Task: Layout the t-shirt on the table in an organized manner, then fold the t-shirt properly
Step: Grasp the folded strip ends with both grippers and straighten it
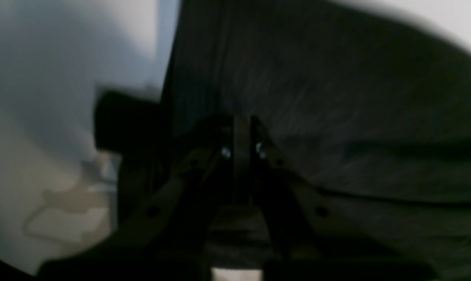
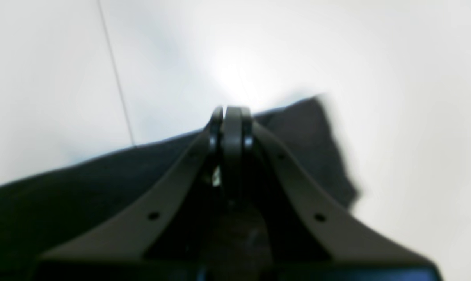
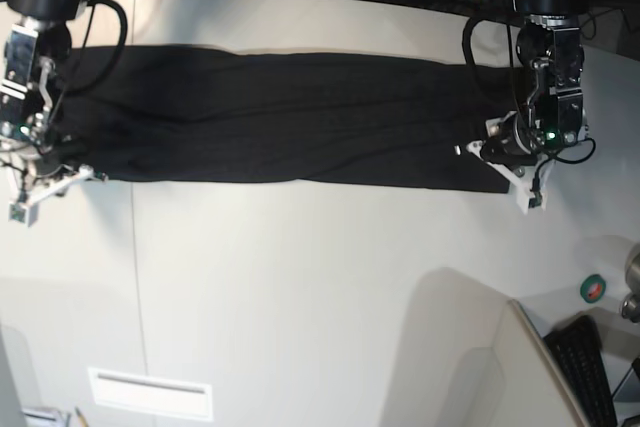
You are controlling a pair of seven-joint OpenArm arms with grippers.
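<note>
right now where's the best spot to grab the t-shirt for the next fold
Probably the two ends of the near long edge of the t-shirt. It lies as a flat band across the table, so pinch from the near side, where the left gripper and right gripper already sit shut.

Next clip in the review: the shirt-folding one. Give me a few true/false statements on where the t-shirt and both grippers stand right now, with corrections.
1. The t-shirt lies as a long dark band across the table. True.
2. The t-shirt's colourful print faces up in the base view. False: only plain black fabric shows.
3. The left gripper is at one end of the t-shirt, the right gripper at the other. True.
4. The right gripper's jaws stand wide open. False: in the right wrist view they are closed together at the fabric's edge.
5. The t-shirt hangs off the table's near edge. False: bare tabletop lies in front of it.
</note>
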